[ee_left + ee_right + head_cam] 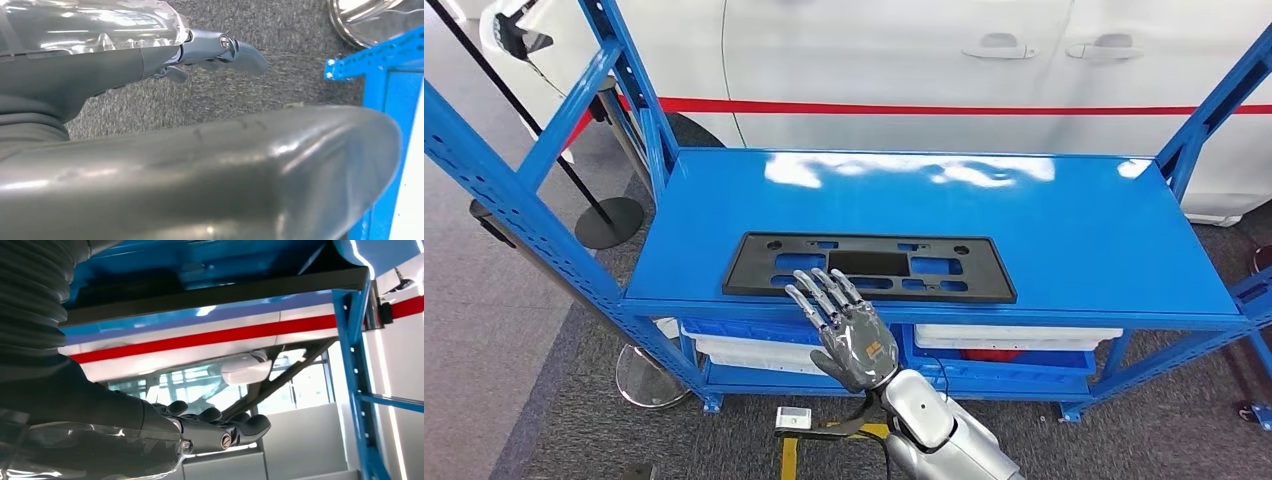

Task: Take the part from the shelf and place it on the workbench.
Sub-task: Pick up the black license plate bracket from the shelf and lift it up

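1. One right hand [849, 325] is raised in front of the shelf's front edge in the head view. Its fingers are extended and spread, holding nothing; the fingertips reach the near edge of the part, and contact cannot be confirmed.
2. One left hand [220, 50] appears in the left wrist view above grey carpet [240, 95]. Its fingers are loosely extended with nothing in them. A large grey rounded body blocks most of that view.
3. One part [870, 267], a flat black rectangular panel with several cut-outs, lies on the top deck of the blue shelf [1074, 230], near the front edge and left of centre.
4. Two white bins [1014, 337] sit on the lower level, partly hidden by the deck. Something red shows in the right one; it cannot be identified.
5. One small white device [793, 418] is attached to the right wrist; its marking is unreadable.
6. Two round stand bases are at far left.
7. One white car [904, 70] with two door handles is behind a red barrier belt and the shelf, cut off at the top.
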You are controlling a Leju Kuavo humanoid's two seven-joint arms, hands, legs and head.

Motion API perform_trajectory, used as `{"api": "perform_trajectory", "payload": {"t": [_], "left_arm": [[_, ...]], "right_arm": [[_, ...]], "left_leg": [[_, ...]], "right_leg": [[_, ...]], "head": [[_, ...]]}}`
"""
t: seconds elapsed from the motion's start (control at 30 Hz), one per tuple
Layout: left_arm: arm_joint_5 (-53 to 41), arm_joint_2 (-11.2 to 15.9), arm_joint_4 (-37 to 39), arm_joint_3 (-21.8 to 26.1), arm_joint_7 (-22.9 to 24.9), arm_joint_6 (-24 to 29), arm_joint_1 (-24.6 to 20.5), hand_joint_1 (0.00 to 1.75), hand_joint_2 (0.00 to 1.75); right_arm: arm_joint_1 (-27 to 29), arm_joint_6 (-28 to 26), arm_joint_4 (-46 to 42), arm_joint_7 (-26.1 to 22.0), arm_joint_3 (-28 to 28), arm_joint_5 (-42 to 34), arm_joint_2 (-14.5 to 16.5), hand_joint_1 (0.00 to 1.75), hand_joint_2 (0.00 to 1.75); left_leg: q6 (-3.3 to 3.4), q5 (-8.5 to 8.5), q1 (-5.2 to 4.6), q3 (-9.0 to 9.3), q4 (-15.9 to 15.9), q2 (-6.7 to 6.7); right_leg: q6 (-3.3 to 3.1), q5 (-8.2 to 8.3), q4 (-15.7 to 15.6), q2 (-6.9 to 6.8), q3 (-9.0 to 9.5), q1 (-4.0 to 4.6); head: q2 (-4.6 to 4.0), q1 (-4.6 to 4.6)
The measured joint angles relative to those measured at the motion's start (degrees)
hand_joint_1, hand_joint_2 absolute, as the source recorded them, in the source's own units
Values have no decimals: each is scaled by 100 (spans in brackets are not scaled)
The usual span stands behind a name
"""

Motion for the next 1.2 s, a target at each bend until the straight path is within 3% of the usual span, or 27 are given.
{"api": "perform_trajectory", "payload": {"t": [0.1,0.13,0.17,0.2,0.27,0.33,0.43,0.5,0.53,0.63,0.67,0.7,0.77,0.83,0.87,0.93,1.0,1.07,1.13,1.17,1.2], "left_arm": [[-22,1,0,-2,-7,-13,2,0,0],[-21,1,0,-2,-2,-23,6,0,0],[-18,-8,0,-2,17,-24,4,0,0],[-16,-25,0,-2,52,-11,-9,0,0],[-28,-102,0,-6,184,93,-86,0,0],[-59,-222,0,-26,319,222,-213,0,0],[-81,-368,0,-54,404,270,-346,0,0],[-82,-432,0,-74,419,255,-376,0,0],[-82,-456,0,-85,421,247,-387,0,0],[-80,-485,0,-117,420,228,-398,0,0],[-79,-489,0,-130,419,224,-397,0,0],[-74,-492,0,-140,416,222,-396,0,0],[-64,-505,0,-158,414,257,-398,0,0],[-58,-526,0,-173,421,335,-404,0,0],[-53,-534,0,-179,426,371,-405,0,0],[-40,-544,0,-182,427,414,-405,0,0],[-25,-549,0,-182,426,456,-400,0,0],[3,-551,0,-182,433,512,-396,0,0],[40,-552,0,-182,441,559,-377,0,0],[57,-553,0,-181,442,573,-360,0,0],[68,-553,0,-181,441,582,-344,0,0]], "right_arm": [[-51,28,222,77,-15,-34,-8,0,175],[-67,33,312,95,-31,-58,-13,0,175],[-93,54,397,109,-52,-83,-13,0,175],[-135,89,477,122,-76,-107,-4,0,175],[-273,172,640,176,-124,-132,56,0,175],[-451,223,829,260,-163,-131,155,0,175],[-691,248,1122,333,-200,-143,300,0,175],[-825,245,1298,338,-241,-181,366,0,175],[-881,243,1376,338,-261,-197,386,0,175],[-964,236,1585,335,-292,-274,413,0,175],[-973,232,1648,325,-303,-323,423,0,175],[-993,232,1708,313,-317,-379,439,3,175],[-1090,295,1801,297,-353,-498,485,71,175],[-1251,467,1873,320,-386,-574,524,135,175],[-1338,605,1912,363,-398,-581,534,129,175],[-1531,955,2021,517,-407,-514,541,101,175],[-1756,1317,2161,684,-404,-381,534,120,175],[-2004,1631,2356,798,-395,-251,528,159,175],[-2219,1868,2598,900,-380,-140,514,170,175],[-2298,1943,2711,943,-373,-100,503,175,175],[-2367,2001,2807,978,-368,-69,492,175,175]], "left_leg": [[-85,-496,39,-435,953,4],[-111,-589,55,-575,1239,5],[-131,-578,69,-633,1347,6],[-145,-457,83,-580,1231,8],[-143,-82,105,-229,501,17],[-82,111,86,46,-73,17],[41,136,56,85,-183,1],[115,166,66,94,-218,6],[147,178,76,96,-235,10],[190,176,69,87,-239,8],[194,172,65,89,-238,3],[194,168,62,95,-236,-3],[179,156,56,116,-235,-13],[142,139,30,118,-226,-12],[119,135,23,113,-225,-10],[58,139,14,115,-243,-5],[0,67,16,87,-163,0],[-45,-213,34,-142,335,5],[-87,-517,53,-524,1094,8],[-103,-552,61,-653,1321,9],[-113,-473,67,-678,1329,10]], "right_leg": [[-34,17,-41,-18,30,-19],[-33,15,-38,-21,29,-19],[-30,11,-34,-23,28,-20],[-22,6,-26,-21,30,-24],[14,-16,8,-15,34,-33],[84,-42,55,-11,18,-23],[191,-39,59,-8,4,-19],[258,-141,198,-3,-56,-39],[285,-277,429,0,-165,-46],[331,-743,1524,0,-718,-51],[332,-751,1704,0,-826,-50],[322,-639,1647,0,-823,-50],[268,-200,945,1,-525,-43],[207,69,248,1,-218,-14],[185,96,100,3,-158,2],[143,92,50,8,-155,7],[81,120,-6,6,-127,-25],[28,137,-45,-4,-98,-45],[5,131,-40,-11,-97,-37],[2,125,-35,-13,-96,-33],[5,117,-25,-12,-94,-33]], "head": [[1,-13],[0,-12],[1,-12],[1,-13],[1,-12],[-1,-10],[1,-6],[1,-2],[1,1],[-1,6],[-1,7],[0,7],[1,7],[1,6],[1,5],[1,4],[0,0],[-1,-5],[1,-6],[0,-4],[0,-4]]}}
